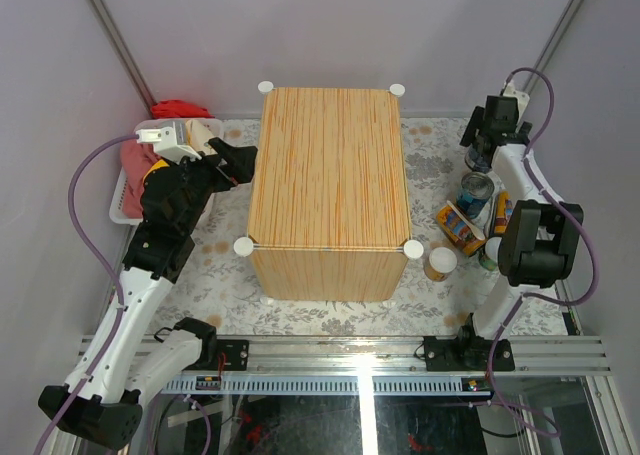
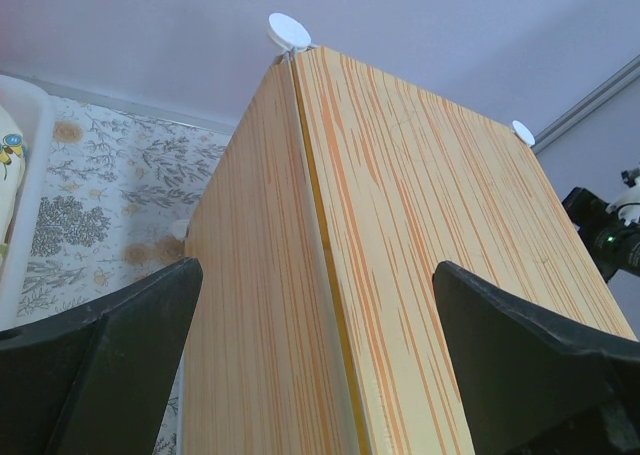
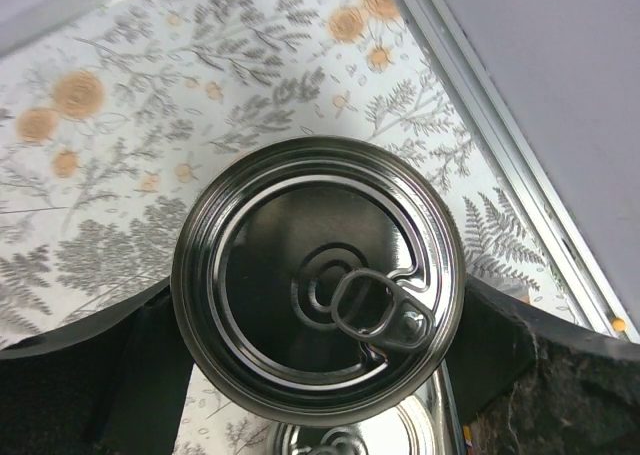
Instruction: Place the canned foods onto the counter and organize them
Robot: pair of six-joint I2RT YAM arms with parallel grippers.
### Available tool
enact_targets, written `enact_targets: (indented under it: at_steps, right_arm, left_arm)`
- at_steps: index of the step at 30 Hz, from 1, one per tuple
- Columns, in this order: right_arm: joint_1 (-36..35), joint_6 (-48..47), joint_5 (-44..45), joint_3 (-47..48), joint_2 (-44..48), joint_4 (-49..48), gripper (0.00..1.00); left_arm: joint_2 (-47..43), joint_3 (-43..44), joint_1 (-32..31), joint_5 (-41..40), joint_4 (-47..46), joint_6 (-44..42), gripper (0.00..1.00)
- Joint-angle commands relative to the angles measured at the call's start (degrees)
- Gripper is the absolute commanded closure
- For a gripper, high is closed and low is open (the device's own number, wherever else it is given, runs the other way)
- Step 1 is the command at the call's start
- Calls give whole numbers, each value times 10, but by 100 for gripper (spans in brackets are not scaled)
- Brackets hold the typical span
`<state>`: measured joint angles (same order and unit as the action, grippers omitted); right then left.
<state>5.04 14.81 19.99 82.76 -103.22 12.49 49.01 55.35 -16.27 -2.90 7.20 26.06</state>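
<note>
The counter (image 1: 330,175) is a large wood-grain box with white corner knobs, in the middle of the floral mat. My left gripper (image 1: 240,163) is open and empty at the counter's upper left edge, which fills the left wrist view (image 2: 400,225). My right gripper (image 1: 480,145) is at the far right, its fingers (image 3: 500,345) pressed on both sides of a silver-topped can (image 3: 318,280) with a pull tab. A second silver-topped can (image 1: 477,190) stands just nearer. Orange-yellow cans lie or stand by it: one on its side (image 1: 460,225) and one with a white lid (image 1: 440,262).
A white basket (image 1: 122,210) with pink and yellow cloths stands left of the counter, with a red cloth (image 1: 180,108) behind it. Grey walls close the back and sides. A metal rail (image 1: 350,353) runs along the near edge. More cans (image 1: 503,210) crowd my right arm's base.
</note>
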Motion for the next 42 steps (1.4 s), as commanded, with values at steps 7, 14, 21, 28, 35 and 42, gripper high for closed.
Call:
enact_targets:
  at_steps: [7,14,21,28,35,42]
  right_arm:
    - [-55,-30,0,156,136,-28,100]
    - [-115,-42,-14,212,180,6,100]
    - [-215,-61,-26,225,235,0,100]
    - [-338,-69,-36,247,259,8,100]
    - [-460,-100,-3,298,235,22,100]
    - [-528,-83,-20,416,145,78,100]
  left_arm:
    - [-2,8,4,0,-40,-1,0]
    - [-6,3,5,9,-52,20,0]
    - [7,-9,5,29,-88,62,0]
    - [11,-3,4,29,-102,76,0]
    - [10,9,4,30,-99,83,1]
    - [5,18,4,38,-94,78,4]
